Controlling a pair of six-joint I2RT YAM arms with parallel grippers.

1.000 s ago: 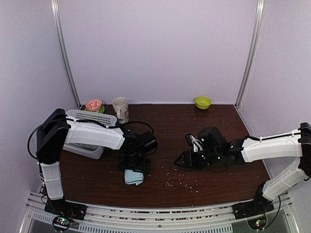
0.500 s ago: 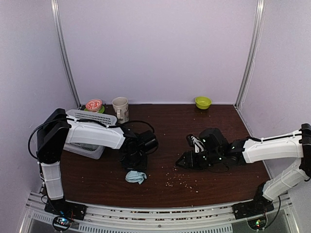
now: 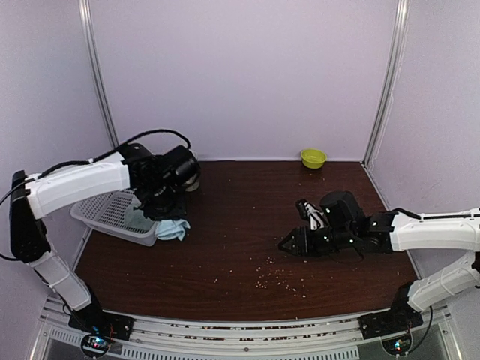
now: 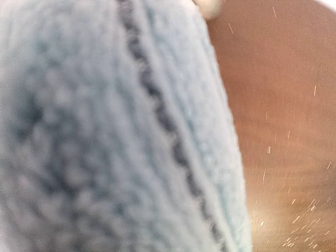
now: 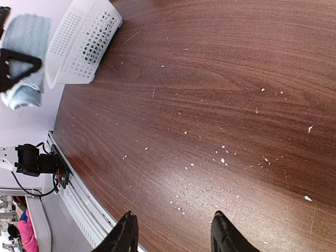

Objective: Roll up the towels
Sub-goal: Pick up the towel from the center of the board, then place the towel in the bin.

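Near the table's (image 3: 247, 195) left edge, my left gripper (image 3: 162, 208) pinches the light blue towel (image 3: 174, 229). It hangs bunched below the jaws, just beside the basket (image 3: 105, 217). My right gripper (image 5: 173, 236), spread and empty, is well apart, so the left arm is nearer.

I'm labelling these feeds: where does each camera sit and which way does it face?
Top external: above and behind the bases, looking down at the table; left arm and right arm show.
Left wrist: close against the light blue towel; no fingers show.
Right wrist: low, facing across to the basket; own fingertips show.
Shared: top and right wrist both show basket and towel.
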